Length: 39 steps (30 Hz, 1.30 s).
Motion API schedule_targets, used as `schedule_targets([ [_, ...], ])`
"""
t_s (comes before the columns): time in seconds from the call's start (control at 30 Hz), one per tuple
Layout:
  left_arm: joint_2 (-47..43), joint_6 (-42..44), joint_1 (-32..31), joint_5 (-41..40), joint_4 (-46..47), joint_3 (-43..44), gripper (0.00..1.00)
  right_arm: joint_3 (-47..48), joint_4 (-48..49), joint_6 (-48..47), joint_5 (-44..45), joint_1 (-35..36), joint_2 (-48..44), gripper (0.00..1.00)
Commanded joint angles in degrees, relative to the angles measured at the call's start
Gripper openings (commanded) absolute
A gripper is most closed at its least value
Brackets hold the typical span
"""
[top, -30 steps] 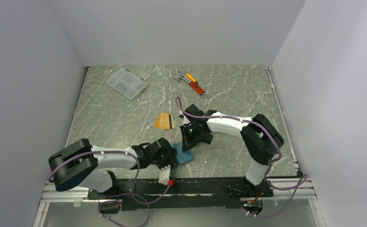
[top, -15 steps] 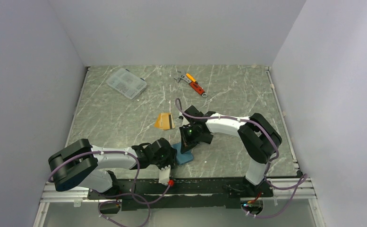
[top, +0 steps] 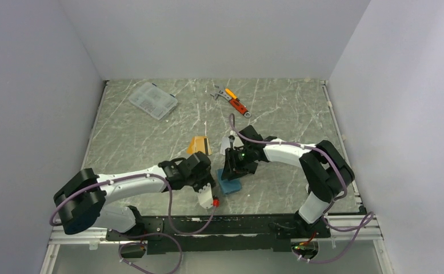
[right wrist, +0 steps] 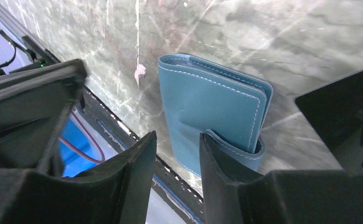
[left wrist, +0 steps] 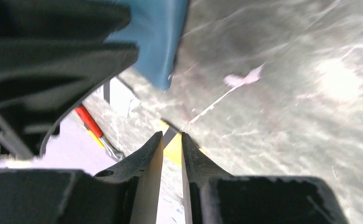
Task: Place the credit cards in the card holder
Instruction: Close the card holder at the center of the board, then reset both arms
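Observation:
The teal card holder [top: 230, 186] lies folded shut on the table near the front edge. It fills the middle of the right wrist view as the card holder [right wrist: 212, 105]. My right gripper [top: 231, 171] hangs just over it, jaws open, nothing between them [right wrist: 176, 142]; one fingertip [right wrist: 209, 144] overlaps the holder's flap. An orange credit card [top: 199, 145] with a dark stripe lies a little further back. My left gripper [top: 201, 166] is just left of the holder. Its jaws [left wrist: 171, 138] stand a narrow slit apart and empty, with the orange card [left wrist: 174, 148] showing beyond them.
A red and yellow wrench [top: 236, 101] and a clear plastic parts box [top: 152, 100] lie at the back of the marbled table [top: 288, 114]. The black mounting rail [top: 236, 224] runs along the front edge. White walls close in both sides and the back.
My right gripper has opened and shifted a little right. My left arm has moved forward, away from the front edge, and its jaws have parted slightly. The card holder has shifted slightly right.

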Motion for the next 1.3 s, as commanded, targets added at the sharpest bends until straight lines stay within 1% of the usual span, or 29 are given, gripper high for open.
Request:
schedule_targets([
  [0.0,-2.3,-9.9,1.7,-1.2,-13.6,9.2,0.27,-1.3,1.6,-0.3,0.9,-1.8,-4.1,0.43],
  [0.13,-2.0,-18.3,4.5,-1.2,-22.7,18.0,0.29,-1.0,3.5,1.4,-2.3,-2.2,-8.3,0.49],
  [0.3,-0.5,-29.5,11.8,-1.2,-34.3,31.2,0.32,2.4,5.1,3.7,-6.0,-2.4,-13.1,0.55],
  [0.37,-1.0,-33.6,14.6,-0.8,-36.9,35.4,0.34,5.1,3.3,3.5,-5.9,-2.4,-14.6,0.6],
  [0.4,-1.6,-35.9,15.8,-1.0,-37.3,37.4,0.36,7.2,0.9,2.5,-4.6,-2.5,-15.2,0.66],
  [0.43,-2.2,-38.6,17.8,-1.1,-37.4,39.1,0.45,10.0,-1.6,0.8,-2.6,-2.7,-15.7,0.73],
  [0.47,-3.0,-41.6,19.1,-0.6,-37.3,41.0,0.54,11.7,-3.7,-0.1,-0.8,-3.6,-16.4,0.84],
  [0.5,-3.5,-45.4,22.3,0.3,-37.1,42.7,0.9,13.2,-5.5,-0.6,1.6,-4.6,-16.9,0.96],
  [0.53,-3.7,-49.2,25.3,1.5,-37.1,44.4,0.98,14.7,-7.0,-1.1,4.9,-5.7,-17.4,0.99],
  [0.6,-3.4,-57.2,32.3,5.5,-38.3,47.4,0.99,17.7,-10.2,-2.0,13.0,-8.2,-17.8,1.0],
  [0.67,-2.8,-61.9,39.2,11.1,-40.4,48.4,0.99,20.3,-12.6,-3.0,21.7,-9.8,-18.1,1.0],
  [0.73,-3.5,-63.6,44.9,15.8,-40.2,45.4,0.99,21.2,-13.2,-3.5,30.7,-11.8,-18.6,1.0],
  [0.77,-5.0,-64.1,47.0,17.4,-38.3,42.2,0.99,21.1,-13.4,-3.2,36.2,-12.7,-18.8,1.0],
  [0.8,-7.3,-64.6,48.9,18.6,-34.9,38.1,0.99,20.4,-13.2,-2.8,42.2,-13.5,-19.0,1.0],
  [0.83,-9.9,-65.3,50.7,20.2,-29.4,32.9,0.99,18.7,-12.2,-2.4,48.5,-14.2,-19.7,1.0],
  [0.87,-13.7,-65.8,52.1,21.3,-24.7,27.8,0.99,16.2,-9.0,-2.4,54.5,-14.9,-20.6,1.0],
  [0.93,-18.2,-67.3,53.5,22.0,-15.5,17.8,0.99,8.9,0.0,-4.5,65.9,-15.6,-23.1,1.0],
  [1.03,-21.4,-71.1,55.3,22.4,-2.0,6.3,0.99,-5.3,18.8,-12.7,79.5,-15.8,-26.0,0.99],
  [1.07,-21.5,-73.4,55.8,21.6,2.8,3.3,0.99,-10.1,23.7,-16.0,81.7,-16.1,-26.3,0.99],
  [1.1,-21.1,-75.5,56.3,20.2,7.4,0.7,0.99,-12.2,26.5,-17.2,83.1,-16.6,-26.2,0.99],
  [1.13,-20.3,-76.1,56.6,19.3,11.1,-1.4,0.99,-13.4,27.4,-17.1,85.2,-17.5,-25.6,0.99],
  [1.2,-17.6,-76.7,57.3,19.2,16.3,-3.9,0.99,-15.0,27.5,-14.7,87.8,-18.5,-24.3,0.99],
  [1.23,-15.7,-77.3,57.4,19.5,17.4,-4.0,0.99,-16.3,29.0,-14.4,88.1,-19.0,-23.9,0.99],
  [1.27,-13.9,-77.9,58.7,20.3,17.7,-3.8,1.0,-17.6,30.5,-13.9,88.8,-19.3,-23.7,0.99],
])
